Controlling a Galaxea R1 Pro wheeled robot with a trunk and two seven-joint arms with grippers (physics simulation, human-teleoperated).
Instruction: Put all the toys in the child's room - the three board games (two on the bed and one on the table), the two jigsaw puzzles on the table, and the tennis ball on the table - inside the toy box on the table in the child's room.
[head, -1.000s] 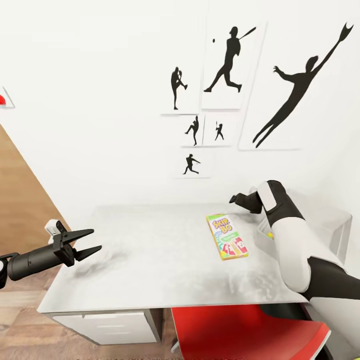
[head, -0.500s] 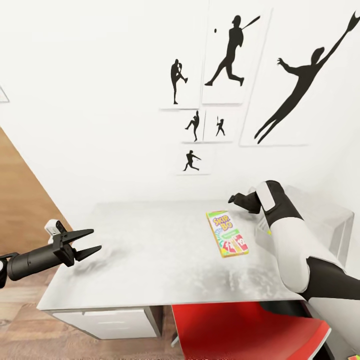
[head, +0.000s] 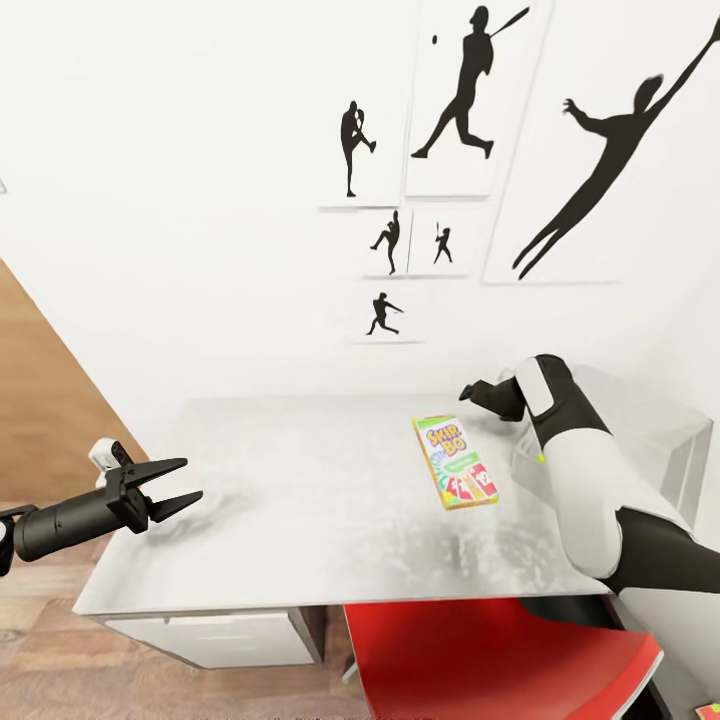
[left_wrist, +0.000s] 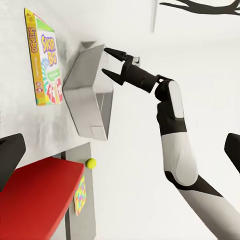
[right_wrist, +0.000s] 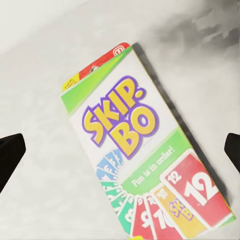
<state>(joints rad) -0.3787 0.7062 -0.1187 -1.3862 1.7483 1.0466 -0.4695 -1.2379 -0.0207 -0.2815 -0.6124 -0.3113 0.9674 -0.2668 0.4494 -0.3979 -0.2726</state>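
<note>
Nearest the robot, a red chair (head: 480, 660) sits tucked under the near edge of the counter (head: 300, 520). Off the counter's left edge the left gripper (head: 185, 483) hangs with its jaws spread and nothing between them. The SKIP BO board game (head: 455, 463) lies flat on the counter top, right of its middle, its long side running from the near edge toward the wall edge. In the right wrist view the box (right_wrist: 145, 165) shows face up with a dark fingertip at either side of the frame, well apart. Just beyond the game's far end, the right gripper (head: 470, 393) hovers with jaws parted, holding nothing; the left wrist view shows it (left_wrist: 107, 62) above the toy box (left_wrist: 90, 92). The toy box stands at the counter's right end, beside the game, with the tennis ball (left_wrist: 90, 163) and a jigsaw puzzle (left_wrist: 80, 196) further along that side. Baseball silhouettes (head: 470, 100) hang on the wall behind.
</note>
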